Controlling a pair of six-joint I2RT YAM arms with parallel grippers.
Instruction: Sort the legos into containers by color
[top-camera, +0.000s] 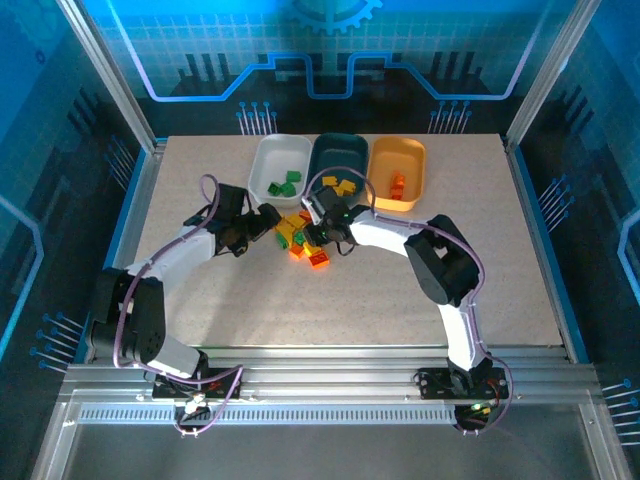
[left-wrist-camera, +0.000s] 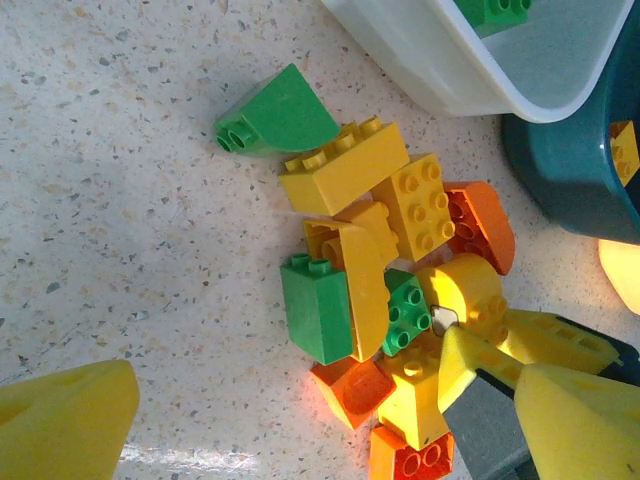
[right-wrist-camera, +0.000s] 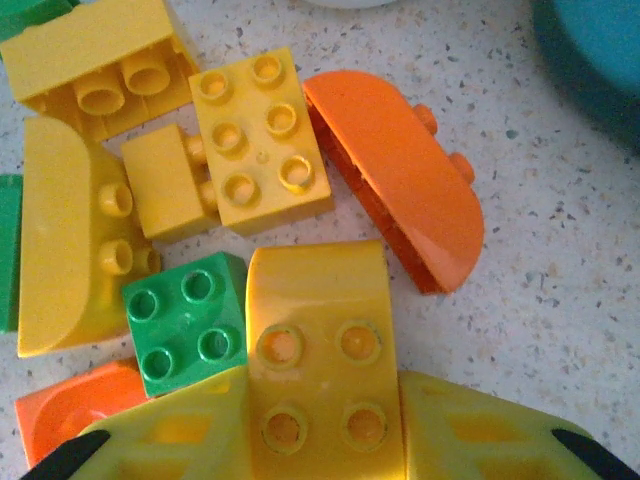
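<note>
R gripper (right-wrist-camera: 325, 425) jaws pinched a yellow brick (right-wrist-camera: 318, 320) in the pile (top-camera: 300, 238), centre of worktop (top-camera: 400, 300); L gripper (top-camera: 265, 220) jaws wide open, empty.

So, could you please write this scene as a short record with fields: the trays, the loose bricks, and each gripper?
white tray: holds green bricks
dark teal tray: holds yellow bricks
yellow-orange tray: holds orange-red bricks
loose pile: green, yellow and orange bricks, on the near side of the trays
left gripper: open, beside the pile, holding nothing
right gripper: closed on yellow curved brick in the pile
</note>
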